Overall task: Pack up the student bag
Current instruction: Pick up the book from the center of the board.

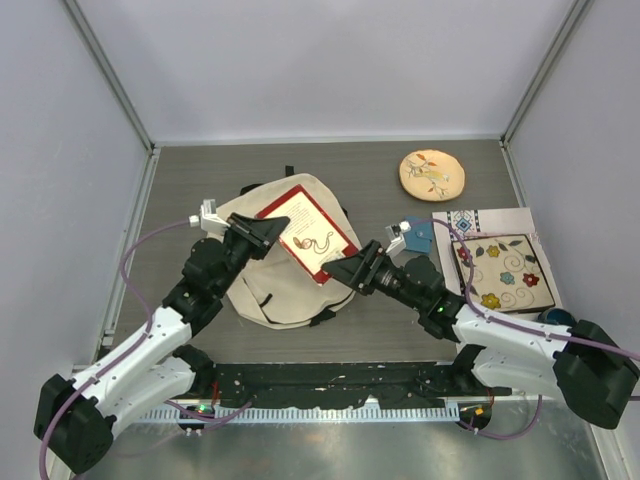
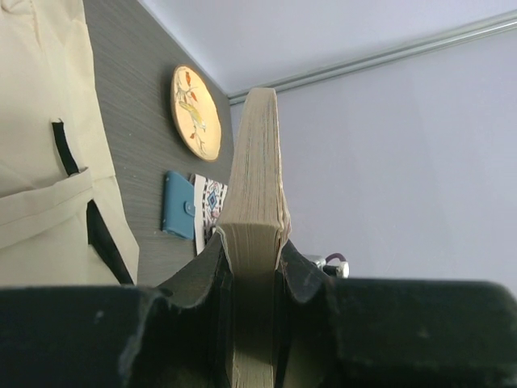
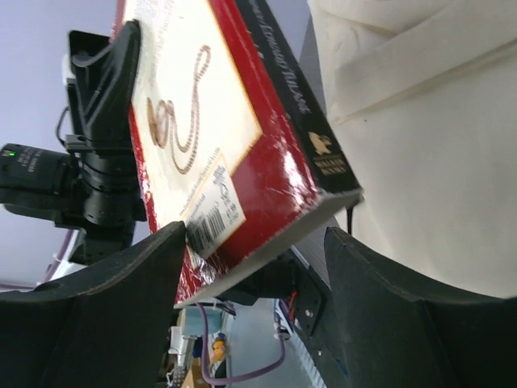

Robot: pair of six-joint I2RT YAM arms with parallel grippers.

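Clamping the red-bordered book by its nine o'clock edge, the left gripper holds it over the student bag, nine o'clock of the table centre. The right gripper straddles its five o'clock corner, unclenched. Limp fabric probably wants a rim pinch.

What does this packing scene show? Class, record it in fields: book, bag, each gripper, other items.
book: red-bordered, tilted, held over the student bag
student bag: cream, lying on the table
left gripper: shut on the book's page edge
right gripper: open, jaws either side of the book's corner
other items: round disc, blue wallet, floral mat, right of the bag
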